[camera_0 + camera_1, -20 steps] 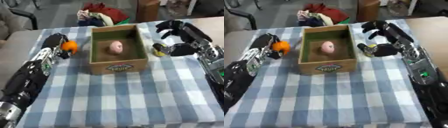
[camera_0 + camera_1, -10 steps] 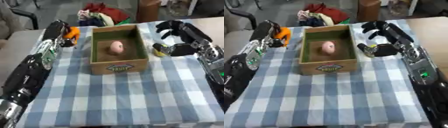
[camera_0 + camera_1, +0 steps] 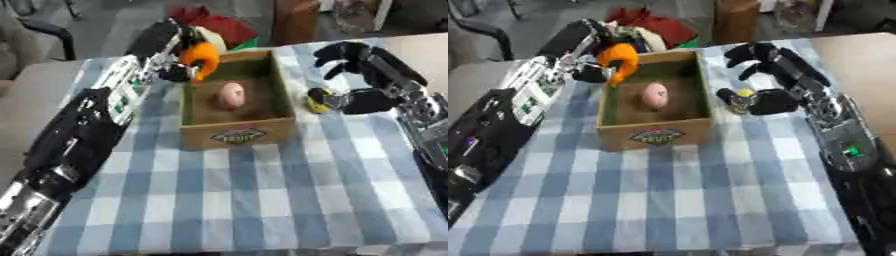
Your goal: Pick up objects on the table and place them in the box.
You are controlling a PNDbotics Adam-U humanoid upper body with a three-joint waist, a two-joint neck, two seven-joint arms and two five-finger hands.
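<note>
An open cardboard box (image 3: pixel 238 131) with a green lining stands on the checked cloth, and a pink egg-shaped thing (image 3: pixel 231 94) lies inside it. My left hand (image 3: pixel 171 56) is raised at the box's far left corner, shut on an orange object (image 3: pixel 201 55) held above the rim. To the right of the box, my right hand (image 3: pixel 773 90) has its fingers arched over and its thumb in the air well above a small yellow object (image 3: pixel 739 98) lying on the cloth.
The blue and white checked cloth (image 3: pixel 262 200) covers the table. A heap of red and white items (image 3: pixel 219 27) lies beyond the box. A brown box (image 3: pixel 296 20) stands further back. Bare wood tabletop (image 3: pixel 859 60) shows at the right.
My left hand has carried the orange object up and rightward from the cloth at the box's left to its far left corner. The right hand has stayed in place.
</note>
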